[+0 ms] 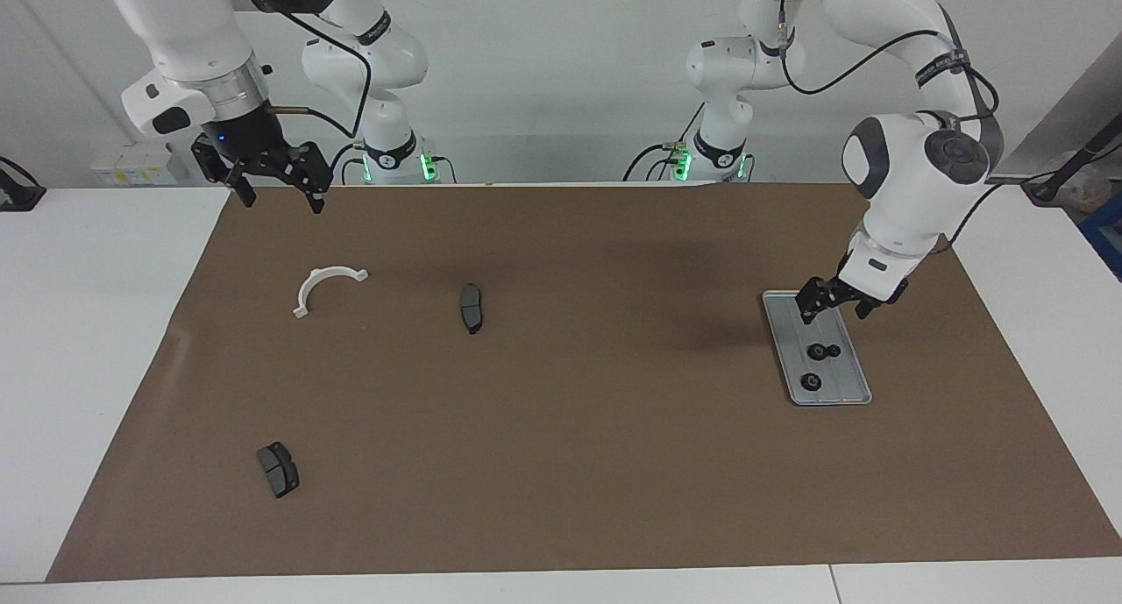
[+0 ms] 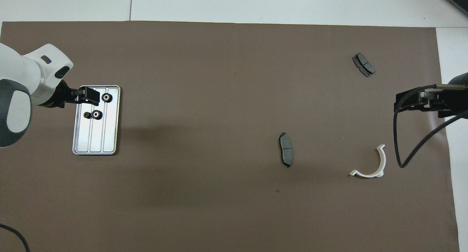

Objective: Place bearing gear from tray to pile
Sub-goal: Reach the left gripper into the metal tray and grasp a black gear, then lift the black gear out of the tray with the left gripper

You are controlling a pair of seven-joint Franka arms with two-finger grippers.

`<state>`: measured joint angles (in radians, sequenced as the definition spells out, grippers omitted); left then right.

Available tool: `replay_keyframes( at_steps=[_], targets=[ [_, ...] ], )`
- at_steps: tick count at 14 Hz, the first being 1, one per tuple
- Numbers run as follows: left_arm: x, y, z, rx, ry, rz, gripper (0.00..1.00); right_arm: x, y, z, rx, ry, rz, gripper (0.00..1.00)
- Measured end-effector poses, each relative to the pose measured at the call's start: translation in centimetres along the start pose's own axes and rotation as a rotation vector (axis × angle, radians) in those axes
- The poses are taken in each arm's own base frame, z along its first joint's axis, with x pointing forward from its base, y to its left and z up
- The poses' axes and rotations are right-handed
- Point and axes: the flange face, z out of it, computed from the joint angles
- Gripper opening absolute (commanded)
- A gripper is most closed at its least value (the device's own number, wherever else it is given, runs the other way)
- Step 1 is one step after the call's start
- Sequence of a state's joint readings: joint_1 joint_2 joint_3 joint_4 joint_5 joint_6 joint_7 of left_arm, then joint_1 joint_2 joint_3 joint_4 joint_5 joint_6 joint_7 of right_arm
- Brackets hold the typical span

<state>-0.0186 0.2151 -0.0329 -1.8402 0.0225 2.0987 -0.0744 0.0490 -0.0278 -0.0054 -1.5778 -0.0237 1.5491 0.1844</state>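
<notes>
Holding black gears (image 2: 96,114): tray (image 2: 109,142).

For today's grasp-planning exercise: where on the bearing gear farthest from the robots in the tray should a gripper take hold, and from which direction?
Come straight down and close the fingers across the outer rim of the gear. It lies flat in the tray, a small round disc apart from the other gears, so its sides are free. The left gripper hangs over the tray.

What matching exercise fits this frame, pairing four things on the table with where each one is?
Things:
1. bearing gears
2. white half-ring bracket
3. left gripper
4. right gripper

Places:
A. raised over the mat's right end
B. lying in the tray
C. over the tray's end farthest from the robots
D. on the mat at the right arm's end

Pairs: 1-B, 2-D, 3-C, 4-A
</notes>
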Motion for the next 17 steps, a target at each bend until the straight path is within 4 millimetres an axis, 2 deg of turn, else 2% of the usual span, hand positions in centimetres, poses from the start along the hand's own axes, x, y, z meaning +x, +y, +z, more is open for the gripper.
replay_keyframes(
  at_steps=[2, 5, 7, 14, 17],
  targets=[
    [1.4, 0.1, 4.1, -0.006, 0.029, -0.004, 1.00, 0.0, 0.0, 0.0, 0.000, 0.000, 0.000, 1.00],
    [2.2, -0.1, 7.2, -0.008, 0.040, -0.009, 1.00, 0.0, 0.0, 0.0, 0.000, 0.000, 0.000, 1.00],
    [2.2, -0.6, 7.5, -0.008, 0.037, -0.017, 0.97, 0.0, 0.0, 0.0, 0.000, 0.000, 0.000, 1.00],
    [2.2, -2.1, 8.7, -0.005, 0.019, -0.040, 0.68, 0.0, 0.0, 0.0, 0.000, 0.000, 0.000, 1.00],
    [2.2, -2.2, 9.0, -0.009, 0.015, -0.046, 0.67, 0.0, 0.0, 0.0, 0.000, 0.000, 0.000, 1.00]
  ],
)
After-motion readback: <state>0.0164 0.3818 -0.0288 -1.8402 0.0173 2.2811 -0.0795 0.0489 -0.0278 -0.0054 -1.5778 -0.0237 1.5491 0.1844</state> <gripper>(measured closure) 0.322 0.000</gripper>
